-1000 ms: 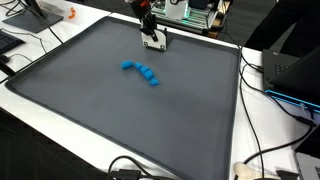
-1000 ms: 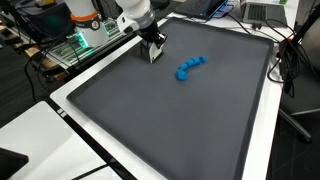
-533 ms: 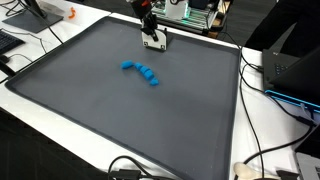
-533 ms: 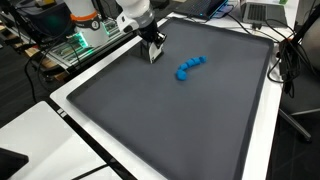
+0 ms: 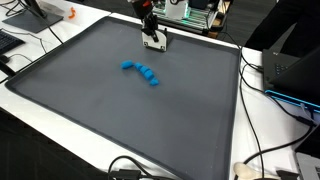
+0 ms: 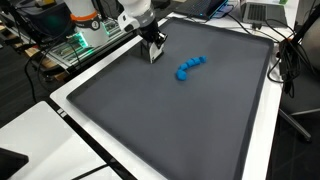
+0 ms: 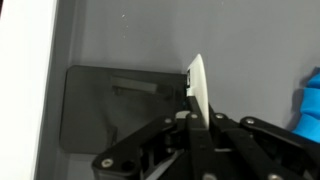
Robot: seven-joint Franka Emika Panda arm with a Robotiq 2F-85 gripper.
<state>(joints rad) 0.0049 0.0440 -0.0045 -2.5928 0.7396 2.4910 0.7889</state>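
Note:
My gripper [image 5: 153,41] [image 6: 153,50] is shut on a thin white card [image 7: 198,90], held upright on its edge on the dark grey mat [image 5: 120,110] near the mat's far edge. The card also shows in both exterior views [image 5: 155,43] [image 6: 152,54]. A curved blue chain of small blocks [image 5: 141,73] [image 6: 189,67] lies on the mat a short way from the gripper, apart from it. Its end shows at the right edge of the wrist view [image 7: 310,100].
The mat sits on a white table [image 5: 275,120]. Cables [image 5: 255,165] run along the table's edge. Electronics and a laptop [image 5: 295,70] stand beside the mat. An orange object [image 5: 70,14] lies at the far corner.

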